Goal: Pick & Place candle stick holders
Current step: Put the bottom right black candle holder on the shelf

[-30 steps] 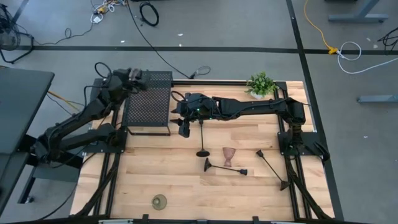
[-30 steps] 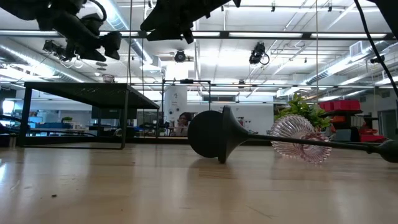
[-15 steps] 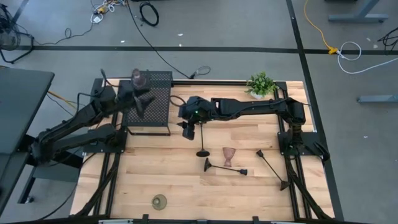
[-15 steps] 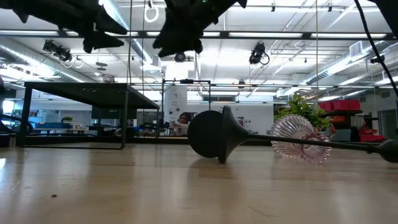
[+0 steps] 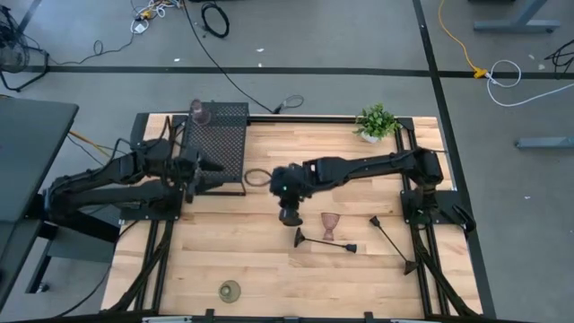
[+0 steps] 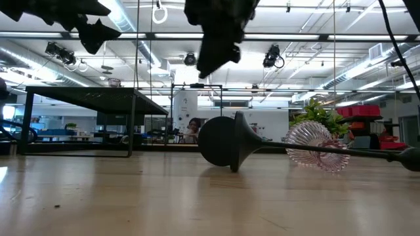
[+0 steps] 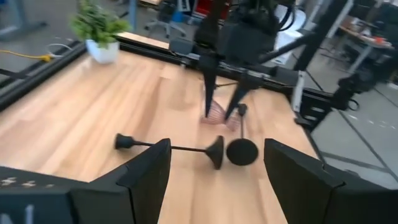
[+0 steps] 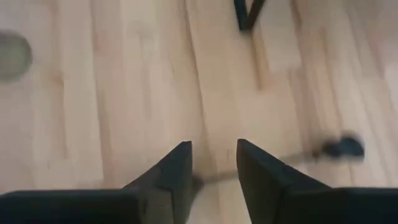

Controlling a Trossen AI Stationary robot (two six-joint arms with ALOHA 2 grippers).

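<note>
high view hides lying black stem under right end effector point(image 5: 289, 213), left wrist shows fingers point(image 7: 209, 87) astride stem point(image 7: 241, 124), left end effector point(image 5: 213, 168) wide

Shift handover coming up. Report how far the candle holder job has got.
Done: one pink goblet stands on the mesh box. In hand: the right tool is part open over the lying black stem; the left tool waits open beside the box. Left: three lying stems, the second goblet and the olive-gold holder.
</note>
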